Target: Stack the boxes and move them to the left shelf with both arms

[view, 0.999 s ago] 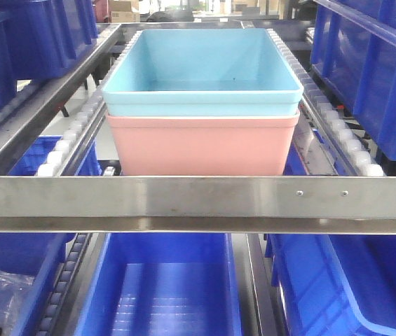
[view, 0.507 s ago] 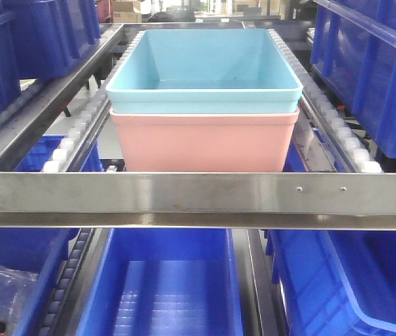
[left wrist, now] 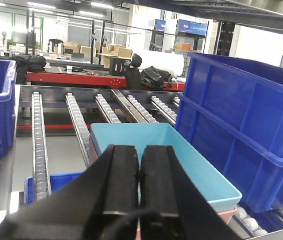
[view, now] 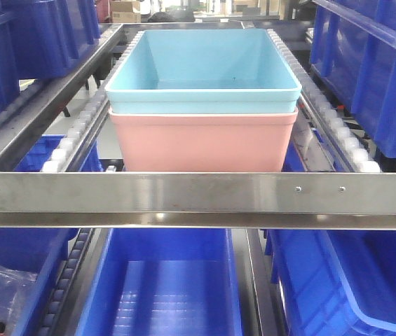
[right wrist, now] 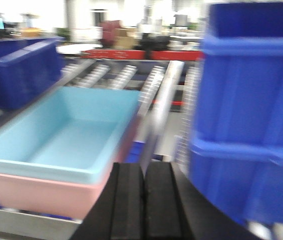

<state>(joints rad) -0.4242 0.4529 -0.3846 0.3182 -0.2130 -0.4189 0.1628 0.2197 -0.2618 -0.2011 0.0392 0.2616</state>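
The light blue box point(view: 205, 70) is nested in the pink box point(view: 203, 143). The stack stands on the steel shelf, behind its flat front bar point(view: 198, 194) and between the white roller rails point(view: 78, 129). The stack also shows in the left wrist view point(left wrist: 181, 160) and in the right wrist view point(right wrist: 66, 135), which is blurred. My left gripper point(left wrist: 139, 150) is shut and empty, just above and in front of the stack. My right gripper point(right wrist: 144, 167) is shut and empty, at the stack's right front corner. Neither gripper shows in the front view.
Large dark blue bins stand on both sides of the shelf point(view: 373, 70) point(view: 15, 42) and on the level below point(view: 162, 287). A big blue bin point(left wrist: 241, 125) is close on the right of the stack. Roller lanes point(left wrist: 38, 135) run on the left.
The stacked boxes have not moved on the shelf over the last second. No gripper shows in those earlier frames.
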